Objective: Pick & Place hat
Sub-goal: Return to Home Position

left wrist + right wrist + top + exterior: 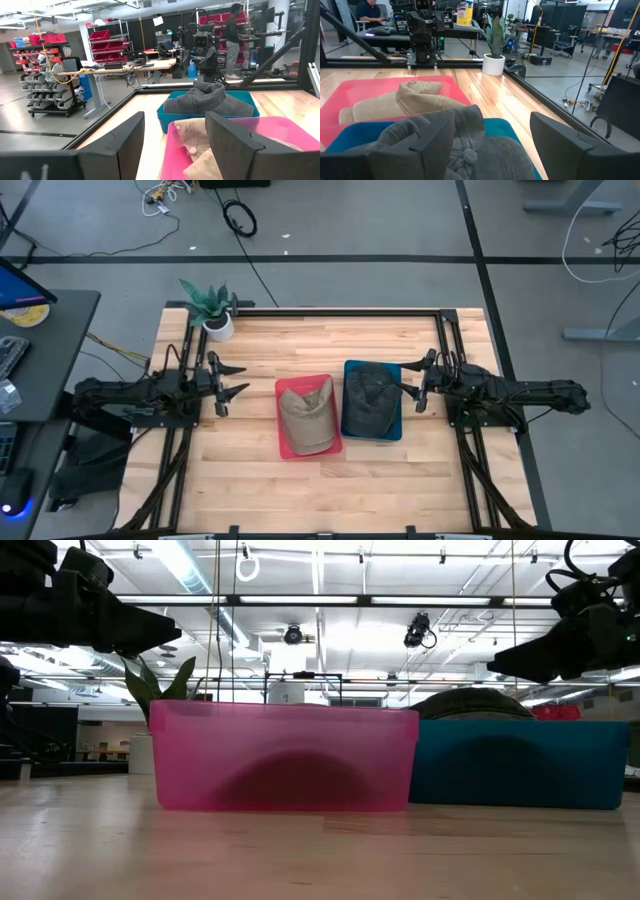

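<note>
A tan hat [307, 415] lies in a pink bin [288, 444] at the table's middle; in the left wrist view the tan hat [200, 150] fills the pink bin [280, 131]. A dark grey hat [369, 398] lies in a blue bin [394, 430] to its right, shown in the right wrist view as grey hat [445, 145] and blue bin [512, 131]. My left gripper [226, 379] hovers open left of the pink bin. My right gripper [413, 387] hovers open at the blue bin's right edge. In the low view both grippers, left [150, 635] and right [510, 662], hang above the bins.
A potted plant [210, 308] in a white pot stands at the table's far left corner. A black frame rail [340, 309] runs along the far edge. Bare wood lies near the front edge [330, 490]. One person stands at a bench and another sits at a desk beyond the table [232, 40].
</note>
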